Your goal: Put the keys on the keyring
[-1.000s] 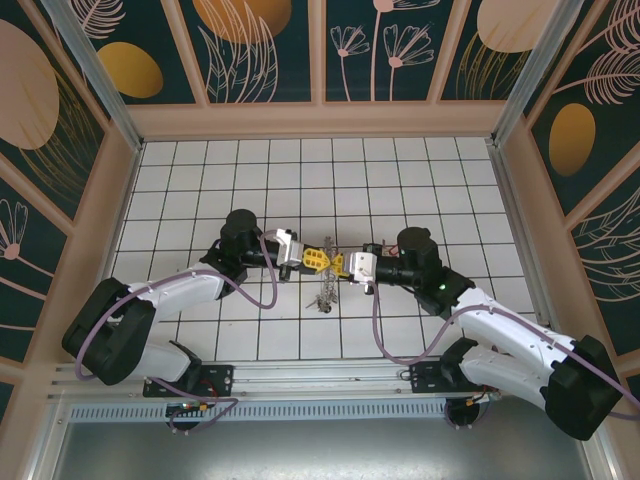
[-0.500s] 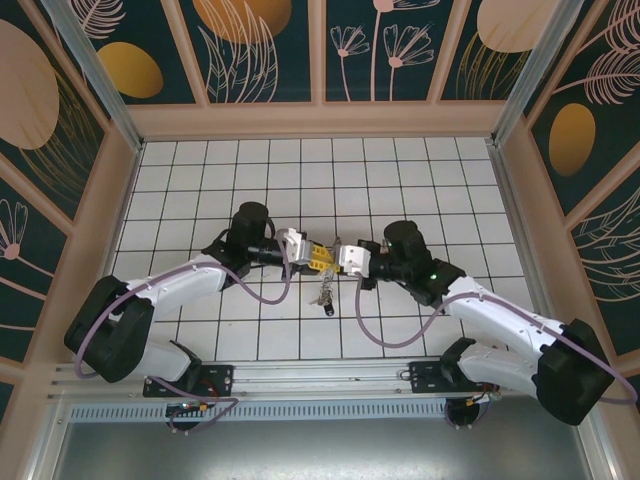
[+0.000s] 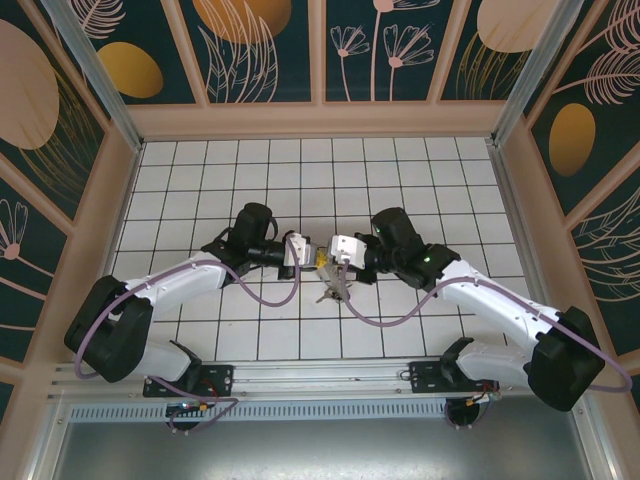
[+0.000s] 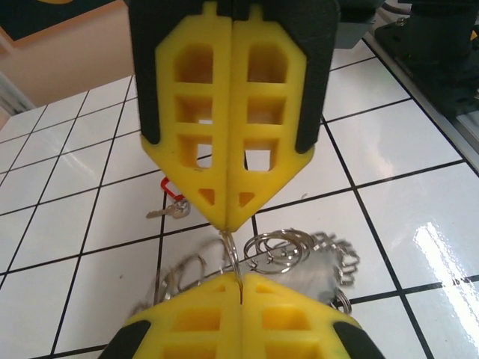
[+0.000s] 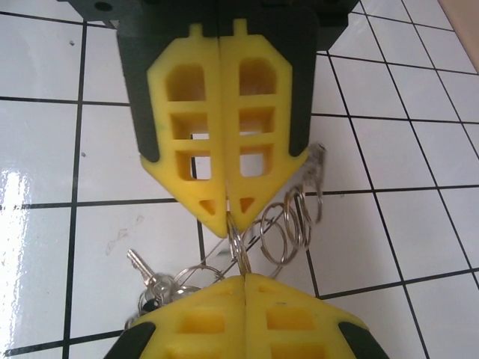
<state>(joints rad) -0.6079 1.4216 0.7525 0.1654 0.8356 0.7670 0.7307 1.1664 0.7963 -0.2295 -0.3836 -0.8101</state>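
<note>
The keyring (image 4: pixel 234 253) is a thin silvery hoop held above the white tiles, with small split rings (image 4: pixel 281 250) and metal keys dangling from it. My left gripper (image 4: pixel 241 278) is shut on its wire, and my right gripper (image 5: pixel 245 278) is shut on the same wire (image 5: pixel 241 250), tip to tip. From above, the left gripper (image 3: pixel 312 258) and right gripper (image 3: pixel 334 262) nearly touch mid-floor, with the bunch (image 3: pixel 330 288) hanging below them. A loose key with a red tag (image 4: pixel 171 203) lies on the tiles behind. A silver key with a dark head (image 5: pixel 142 273) shows beside the hanging rings.
The white tiled floor (image 3: pixel 200 170) is boxed in by beige walls (image 3: pixel 320 120) at the back and both sides. A metal rail (image 3: pixel 320 378) runs along the near edge by the arm bases. Purple cables (image 3: pixel 270 290) loop beside each forearm.
The two grippers have drawn together until their tips almost meet. The right arm swung left, and the hanging bunch shifted slightly with them.
</note>
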